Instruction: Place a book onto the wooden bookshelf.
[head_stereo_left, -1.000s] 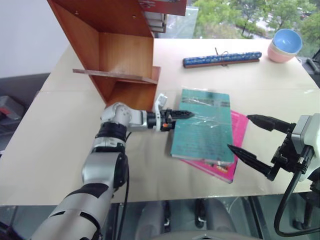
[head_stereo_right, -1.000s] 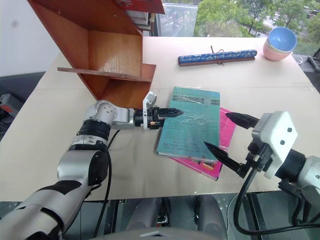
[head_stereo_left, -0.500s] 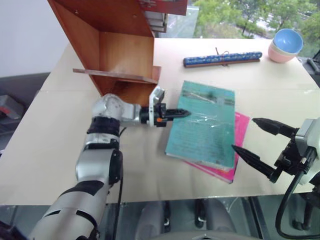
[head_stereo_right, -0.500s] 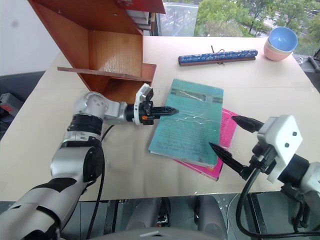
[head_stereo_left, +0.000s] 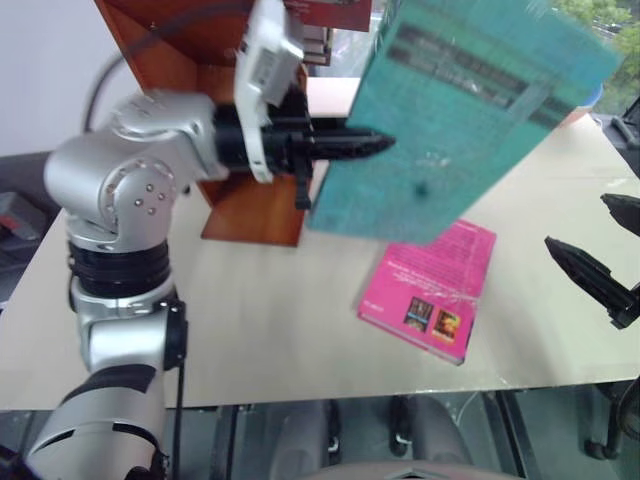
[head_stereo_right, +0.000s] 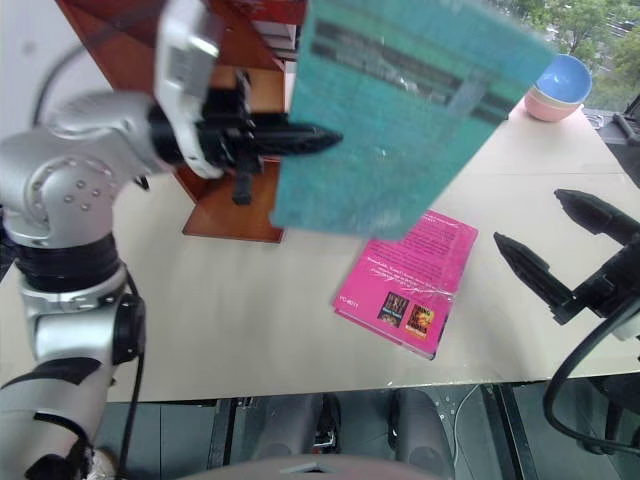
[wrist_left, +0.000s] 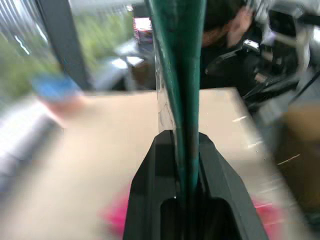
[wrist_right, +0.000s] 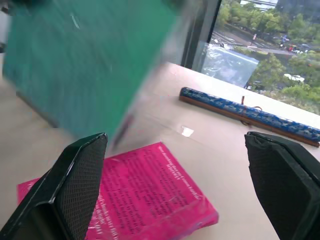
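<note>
Gripping the book (head_stereo_left: 470, 110), left claw (head_stereo_left: 378, 146) aloft

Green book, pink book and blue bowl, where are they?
green book (head_stereo_left: 470, 110), left eye view, cover middle.
pink book (head_stereo_left: 432, 290), left eye view, cover middle.
blue bowl (head_stereo_right: 568, 76), right eye view, inner wall.

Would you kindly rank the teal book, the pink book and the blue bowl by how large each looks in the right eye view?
1. Teal book, though it is held up nearer the camera, which enlarges it.
2. Pink book.
3. Blue bowl, farthest away.
</note>
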